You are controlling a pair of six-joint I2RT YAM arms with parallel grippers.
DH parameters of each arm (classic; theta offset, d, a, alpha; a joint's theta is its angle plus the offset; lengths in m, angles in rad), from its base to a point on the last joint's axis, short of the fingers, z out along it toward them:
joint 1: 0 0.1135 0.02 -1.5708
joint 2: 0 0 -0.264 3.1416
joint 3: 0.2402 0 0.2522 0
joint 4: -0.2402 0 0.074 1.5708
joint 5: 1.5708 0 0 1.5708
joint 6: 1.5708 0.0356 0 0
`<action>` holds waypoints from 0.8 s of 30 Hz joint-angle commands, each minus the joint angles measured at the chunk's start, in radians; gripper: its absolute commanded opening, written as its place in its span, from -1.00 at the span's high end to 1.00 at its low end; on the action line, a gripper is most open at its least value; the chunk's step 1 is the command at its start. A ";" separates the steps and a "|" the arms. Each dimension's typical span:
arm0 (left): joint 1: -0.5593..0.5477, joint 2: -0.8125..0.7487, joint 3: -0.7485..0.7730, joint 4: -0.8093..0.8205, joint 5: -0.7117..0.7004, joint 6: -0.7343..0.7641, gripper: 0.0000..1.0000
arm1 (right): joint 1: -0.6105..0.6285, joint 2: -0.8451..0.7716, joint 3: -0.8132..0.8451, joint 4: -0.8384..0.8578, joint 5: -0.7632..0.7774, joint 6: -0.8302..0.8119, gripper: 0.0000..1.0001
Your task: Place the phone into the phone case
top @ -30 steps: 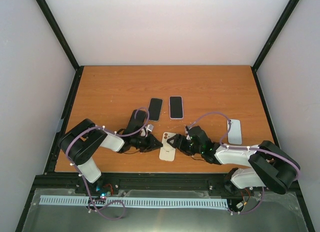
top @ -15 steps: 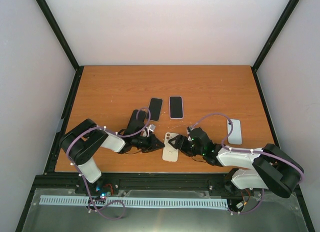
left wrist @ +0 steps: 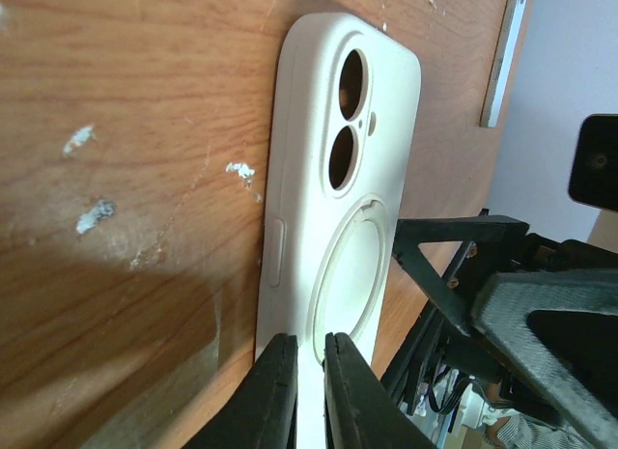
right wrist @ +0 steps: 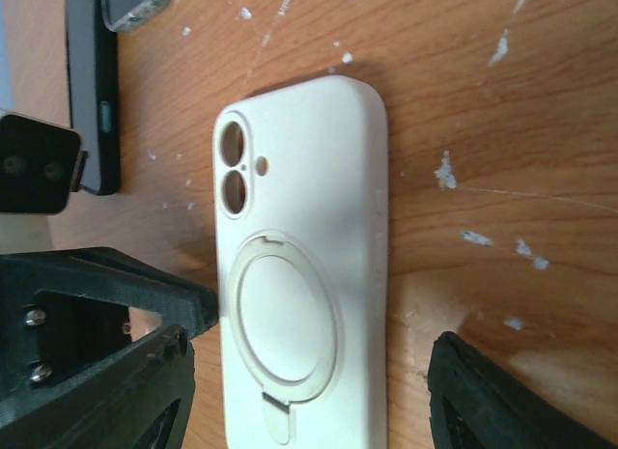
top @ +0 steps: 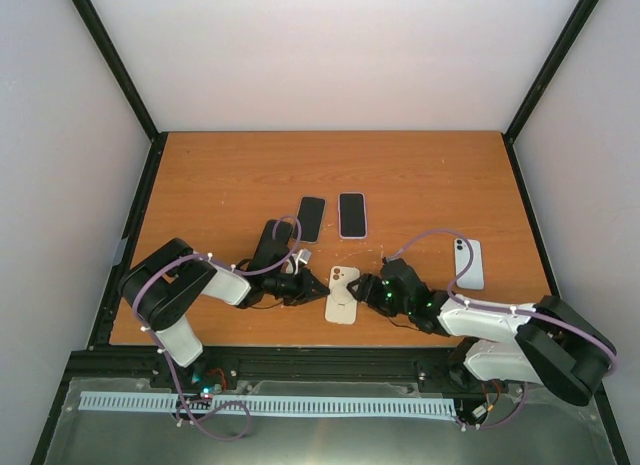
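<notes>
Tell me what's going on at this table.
Both arms are working on a cream phone case lying back-up near the front edge of the table. The left gripper is almost shut and seems to pinch the case's edge. The right gripper stands open, one finger on either side of the case. Two phones lie screen-up further back, untouched, and the case's camera holes look empty.
</notes>
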 commanded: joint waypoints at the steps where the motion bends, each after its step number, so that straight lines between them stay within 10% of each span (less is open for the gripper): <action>1: -0.011 0.011 0.009 0.031 -0.003 0.004 0.80 | 0.010 0.060 -0.004 0.046 -0.010 -0.001 -0.30; 24: -0.012 0.022 -0.020 0.093 -0.001 -0.027 0.78 | 0.039 0.014 0.015 0.321 -0.189 0.074 -0.31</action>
